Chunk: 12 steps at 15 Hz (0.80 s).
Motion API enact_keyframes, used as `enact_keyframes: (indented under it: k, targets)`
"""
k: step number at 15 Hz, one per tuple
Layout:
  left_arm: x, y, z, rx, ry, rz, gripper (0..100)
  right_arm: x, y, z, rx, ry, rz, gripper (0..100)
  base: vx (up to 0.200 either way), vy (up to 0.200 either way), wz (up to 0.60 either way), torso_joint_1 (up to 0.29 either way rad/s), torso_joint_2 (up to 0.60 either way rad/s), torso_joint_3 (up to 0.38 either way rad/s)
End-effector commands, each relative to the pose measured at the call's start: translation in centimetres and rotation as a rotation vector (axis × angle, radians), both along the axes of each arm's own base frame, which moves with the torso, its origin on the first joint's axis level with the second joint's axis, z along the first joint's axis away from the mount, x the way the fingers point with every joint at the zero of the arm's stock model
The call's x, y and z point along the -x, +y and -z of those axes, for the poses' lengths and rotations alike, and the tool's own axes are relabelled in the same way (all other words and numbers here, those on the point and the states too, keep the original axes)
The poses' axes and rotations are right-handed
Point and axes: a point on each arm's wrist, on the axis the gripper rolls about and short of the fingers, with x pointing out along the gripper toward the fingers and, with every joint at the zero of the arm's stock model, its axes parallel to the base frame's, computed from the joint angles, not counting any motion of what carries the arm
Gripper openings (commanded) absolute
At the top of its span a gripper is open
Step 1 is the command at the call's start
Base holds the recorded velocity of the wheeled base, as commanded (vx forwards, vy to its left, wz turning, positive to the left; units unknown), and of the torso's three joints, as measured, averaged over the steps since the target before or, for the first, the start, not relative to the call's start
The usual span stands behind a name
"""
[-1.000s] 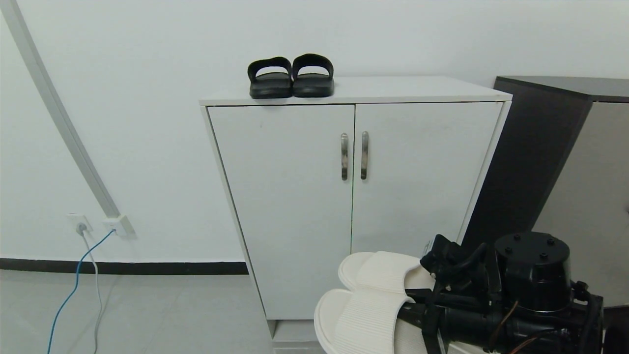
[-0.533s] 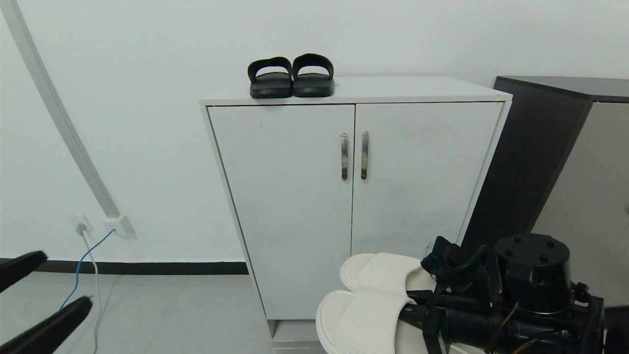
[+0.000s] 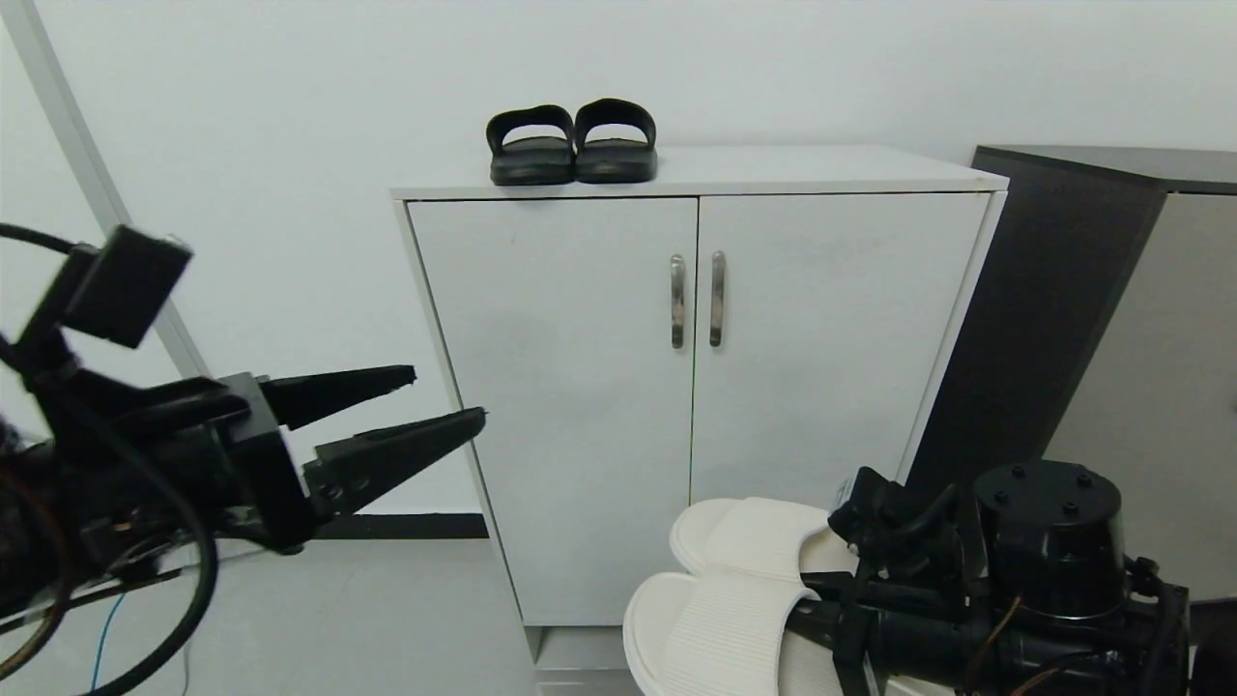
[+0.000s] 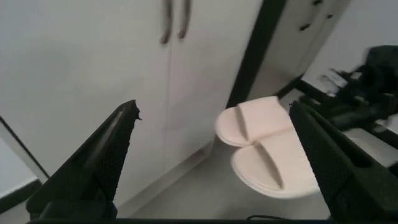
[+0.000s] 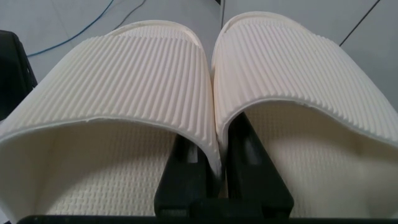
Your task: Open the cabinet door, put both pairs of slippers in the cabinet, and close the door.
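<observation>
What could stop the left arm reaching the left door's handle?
Probably nothing: the left gripper has open jaws, and only bare space lies between it and the left door handle. The white slippers sit lower, off that path.

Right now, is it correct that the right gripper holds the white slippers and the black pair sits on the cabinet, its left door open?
No: the head view shows the left door shut. The right gripper holds the white slippers, and the black pair sits on the cabinet.
</observation>
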Motion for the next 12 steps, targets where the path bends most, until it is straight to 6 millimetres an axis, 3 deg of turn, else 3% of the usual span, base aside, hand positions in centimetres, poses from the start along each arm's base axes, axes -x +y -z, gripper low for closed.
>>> enact_keyframes:
  k: [1, 2, 3, 4, 9, 12]
  targets:
    - [-2.8, -2.8, 0.4, -0.015, 0.059, 0.083, 100, -0.1, 0.2, 0.2, 0.006, 0.006, 0.000, 0, 0.000, 0.000, 0.00, 0.000, 0.00, 0.000]
    - [-3.2, -3.2, 0.5, -0.016, 0.068, 0.094, 100, -0.1, 0.2, 0.2, 0.006, 0.006, 0.000, 0, 0.000, 0.000, 0.00, 0.000, 0.00, 0.000]
    - [-5.9, -6.0, 0.4, -0.009, 0.047, 0.154, 100, -0.1, 0.1, 0.3, 0.009, 0.010, 0.000, 0, 0.000, 0.000, 0.00, 0.000, 0.00, 0.000]
    - [-7.1, -7.1, 0.5, 0.008, 0.019, 0.171, 100, -0.1, 0.1, 0.4, 0.010, 0.011, 0.000, 0, 0.000, 0.000, 0.00, 0.000, 0.00, 0.000]
    - [-10.5, -12.5, 0.1, 0.090, 0.060, 0.262, 100, 0.1, 0.0, 0.5, 0.016, 0.017, 0.000, 0, 0.000, 0.000, 0.00, 0.000, 0.00, 0.000]
    - [-15.2, -15.6, 1.1, 0.083, 0.078, 0.318, 100, 0.1, -0.1, 0.7, 0.020, 0.021, 0.001, 0, 0.000, 0.000, 0.00, 0.000, 0.00, 0.000]
